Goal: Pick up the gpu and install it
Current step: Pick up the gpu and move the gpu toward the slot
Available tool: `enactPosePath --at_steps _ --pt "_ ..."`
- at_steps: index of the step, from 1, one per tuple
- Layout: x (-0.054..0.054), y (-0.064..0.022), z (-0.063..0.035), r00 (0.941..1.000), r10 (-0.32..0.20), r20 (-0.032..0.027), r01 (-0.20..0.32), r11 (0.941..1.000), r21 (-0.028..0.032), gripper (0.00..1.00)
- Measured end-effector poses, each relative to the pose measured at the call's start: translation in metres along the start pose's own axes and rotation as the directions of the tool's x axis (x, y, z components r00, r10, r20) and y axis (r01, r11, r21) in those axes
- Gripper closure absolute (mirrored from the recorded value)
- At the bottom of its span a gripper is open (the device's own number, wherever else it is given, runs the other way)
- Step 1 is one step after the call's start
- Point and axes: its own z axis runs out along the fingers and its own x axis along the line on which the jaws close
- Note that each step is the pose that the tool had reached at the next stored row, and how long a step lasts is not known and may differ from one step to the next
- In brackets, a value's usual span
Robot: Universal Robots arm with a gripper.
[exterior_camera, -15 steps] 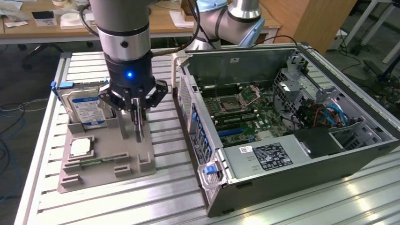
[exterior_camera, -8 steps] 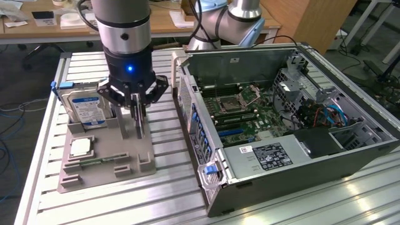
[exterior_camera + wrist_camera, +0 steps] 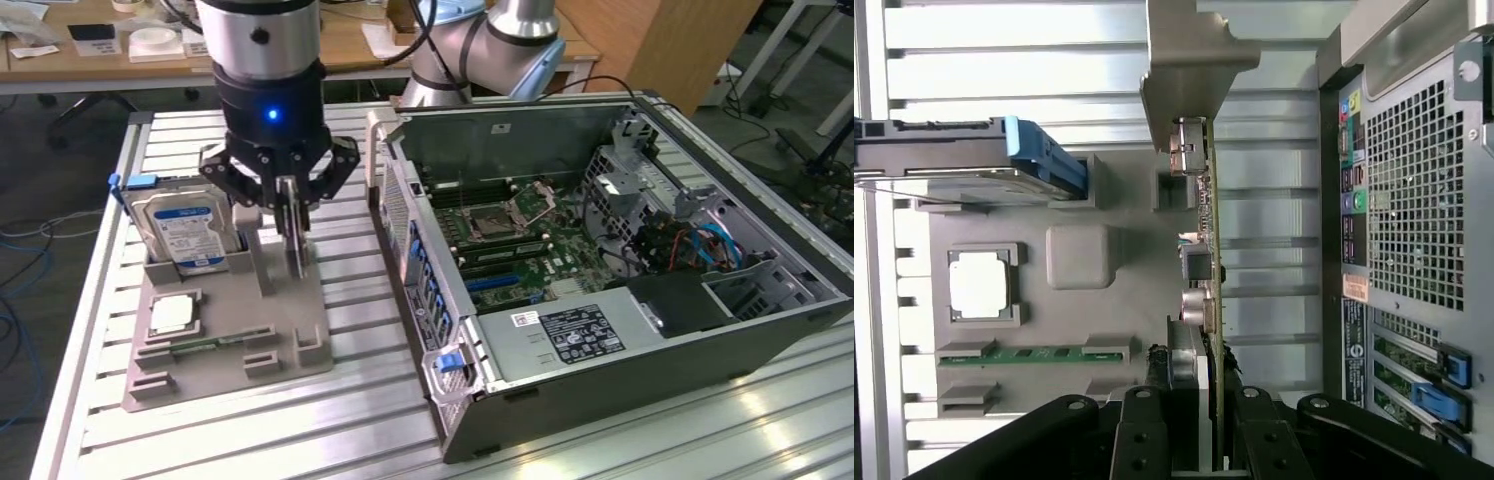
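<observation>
Standing on edge at the holder (image 3: pixel 214 365), the gpu (image 3: pixel 298 255) leaves its top free for grasping. The gripper (image 3: pixel 288 215) is clamped on it.

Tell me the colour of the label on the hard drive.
Blue and white. The hard drive label shows best in the exterior view.
</observation>
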Motion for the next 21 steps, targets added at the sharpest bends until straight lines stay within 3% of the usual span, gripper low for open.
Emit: enactPosePath --at_steps 9,21 --pt "0.0 0.0016 -0.0332 1.0 0.0 -0.0004 0.0 1.0 0.0 0.72" --pt "-0.001 0.0034 -0.0688 1.0 0.0 -0.0017 0.0 1.0 -0.0001 0.72"
